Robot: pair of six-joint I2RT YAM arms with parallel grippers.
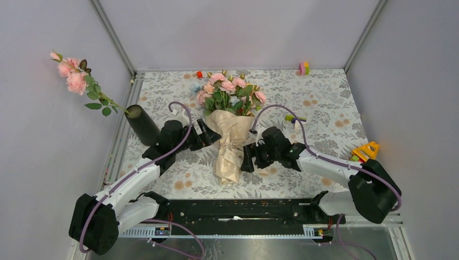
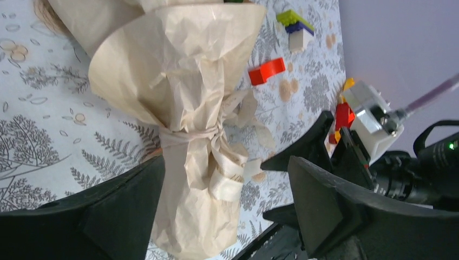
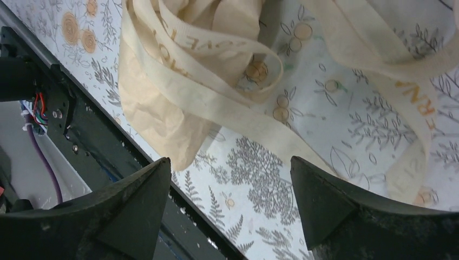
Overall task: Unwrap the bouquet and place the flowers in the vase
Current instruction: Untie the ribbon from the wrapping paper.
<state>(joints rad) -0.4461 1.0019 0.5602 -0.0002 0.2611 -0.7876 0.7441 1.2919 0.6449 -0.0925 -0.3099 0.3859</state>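
Observation:
The bouquet (image 1: 230, 143) lies in the middle of the table, its crinkled beige paper cone pointing toward me and the pink flowers (image 1: 227, 89) at the far end. My left gripper (image 1: 211, 134) is open at the cone's left side. In the left wrist view the tied paper neck (image 2: 189, 157) sits between the wide jaws of that gripper (image 2: 227, 162), with a cream ribbon (image 2: 227, 184) looped on it. My right gripper (image 1: 247, 157) is open at the cone's right, over loose ribbon and the paper's edge. Loose ribbon (image 3: 227, 111) trails beside the paper (image 3: 157, 119). The black vase (image 1: 142, 124) at the left holds one pink-flowered stem (image 1: 73, 73).
Small toy blocks lie around: a yellow and red one (image 1: 365, 151) at the right, one (image 1: 303, 67) at the back wall, a red brick (image 2: 267, 71) and a green-purple piece (image 2: 295, 24) near the bouquet. A black rail (image 1: 238, 208) runs along the near edge.

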